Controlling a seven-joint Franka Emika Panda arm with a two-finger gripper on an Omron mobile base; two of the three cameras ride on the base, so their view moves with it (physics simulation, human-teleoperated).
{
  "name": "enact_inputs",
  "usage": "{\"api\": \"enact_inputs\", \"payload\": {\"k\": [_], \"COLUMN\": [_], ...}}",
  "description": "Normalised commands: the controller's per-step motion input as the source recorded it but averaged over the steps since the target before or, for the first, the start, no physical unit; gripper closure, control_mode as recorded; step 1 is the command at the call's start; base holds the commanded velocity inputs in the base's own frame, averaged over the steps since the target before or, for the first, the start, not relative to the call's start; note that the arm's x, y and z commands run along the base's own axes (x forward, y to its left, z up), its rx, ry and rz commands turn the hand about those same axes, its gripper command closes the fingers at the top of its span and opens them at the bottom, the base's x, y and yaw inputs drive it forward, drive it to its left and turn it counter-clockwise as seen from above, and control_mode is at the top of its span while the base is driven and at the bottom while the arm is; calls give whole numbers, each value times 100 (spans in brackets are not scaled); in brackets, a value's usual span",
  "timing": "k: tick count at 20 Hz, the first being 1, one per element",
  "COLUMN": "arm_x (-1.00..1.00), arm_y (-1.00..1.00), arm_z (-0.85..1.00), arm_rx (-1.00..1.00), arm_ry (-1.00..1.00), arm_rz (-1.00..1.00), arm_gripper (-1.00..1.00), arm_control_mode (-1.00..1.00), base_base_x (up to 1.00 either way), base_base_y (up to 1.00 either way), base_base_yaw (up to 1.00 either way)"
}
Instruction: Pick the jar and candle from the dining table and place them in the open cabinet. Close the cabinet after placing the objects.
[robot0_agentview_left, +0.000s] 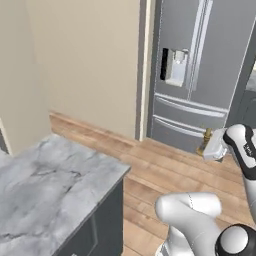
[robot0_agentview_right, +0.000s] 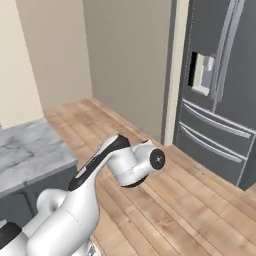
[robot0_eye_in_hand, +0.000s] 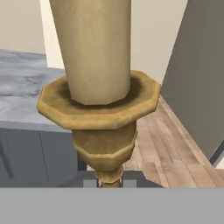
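**Candle in the gripper, carried clear of the bench toward the cabinet**

The gripper (robot0_eye_in_hand: 109, 183) is pinched tight on the thin stem at the foot of the candle (robot0_eye_in_hand: 97, 48), just under the stacked rings of its golden brass holder (robot0_eye_in_hand: 99, 103). In the hand view the pale-yellow stick rises large out of the holder's wide drip plate, seated straight in it. From the left base view the hand sits low at the right, over the wooden floor (robot0_agentview_left: 165, 167) and in front of the steel refrigerator (robot0_agentview_left: 200, 75), with a bit of brass showing beside the white wrist.

The marble-topped bench (robot0_agentview_left: 45, 190) lies at the near left, well apart from the hand, and the part of its top that is visible carries nothing. The jar cannot be placed from these views, nor can the cabinet, so whether anything is in the cabinet cannot be told.

By my reading, the step in hand is the carry of the candle. The next move calls for bringing the open cabinet into sight, keeping the candle upright on the way, then setting its base flat on the inner shelf before letting go. The door gets shut last.
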Motion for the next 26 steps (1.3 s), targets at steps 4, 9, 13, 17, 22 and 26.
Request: {"api": "enact_inputs", "payload": {"k": [4,9,13,17,22,26], "arm_x": [0,0,0,0,0,0], "arm_y": [0,0,0,0,0,0], "arm_z": [0,0,0,0,0,0], "arm_rx": [0,0,0,0,0,0], "arm_ry": [0,0,0,0,0,0], "arm_rz": [0,0,0,0,0,0], "arm_gripper": [100,100,100,100,100,100], "arm_control_mode": [100,100,100,100,100,100], "base_base_x": [0,0,0,1,8,15], "base_base_y": [-44,-22,-30,-34,-44,-32], "base_base_yaw": [-45,-46,-42,-41,-37,-35]}}
